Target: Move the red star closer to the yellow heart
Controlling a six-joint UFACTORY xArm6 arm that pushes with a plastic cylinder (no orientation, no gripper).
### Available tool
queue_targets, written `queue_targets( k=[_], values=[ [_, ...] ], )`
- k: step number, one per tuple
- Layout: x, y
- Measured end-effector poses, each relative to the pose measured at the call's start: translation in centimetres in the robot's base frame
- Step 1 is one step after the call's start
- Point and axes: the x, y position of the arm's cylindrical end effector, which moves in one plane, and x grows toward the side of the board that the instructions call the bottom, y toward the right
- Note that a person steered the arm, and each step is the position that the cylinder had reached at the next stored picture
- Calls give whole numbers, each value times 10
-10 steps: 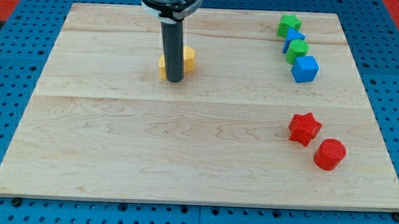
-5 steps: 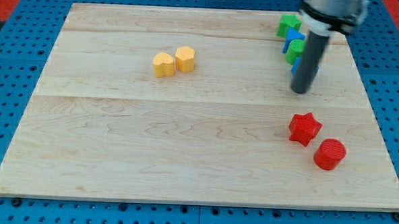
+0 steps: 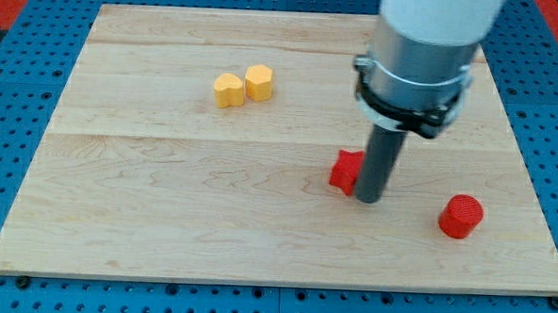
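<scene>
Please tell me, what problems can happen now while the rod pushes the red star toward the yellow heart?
1. My tip presses the red star block from the view's right, slightly low. The yellow heart block lies up and to the left, so the star may slip off the rod.
2. The yellow hexagonal block touches the heart; a long push could knock both.
3. The arm body hides the board's upper right, so blocks there cannot be checked.

red star (image 3: 346, 170) flat on the board right of centre, partly hidden. yellow heart (image 3: 229, 90) well apart toward the view's upper left, flat too.
</scene>
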Motion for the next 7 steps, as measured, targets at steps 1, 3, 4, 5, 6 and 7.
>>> queue_targets(
  k=[1,3,4,5,6,7],
  values=[
    [-16,-32],
    [-59,-92],
    [-41,-79],
    [-15,-48],
    [-23,5],
    [-43,-13]
  ],
)
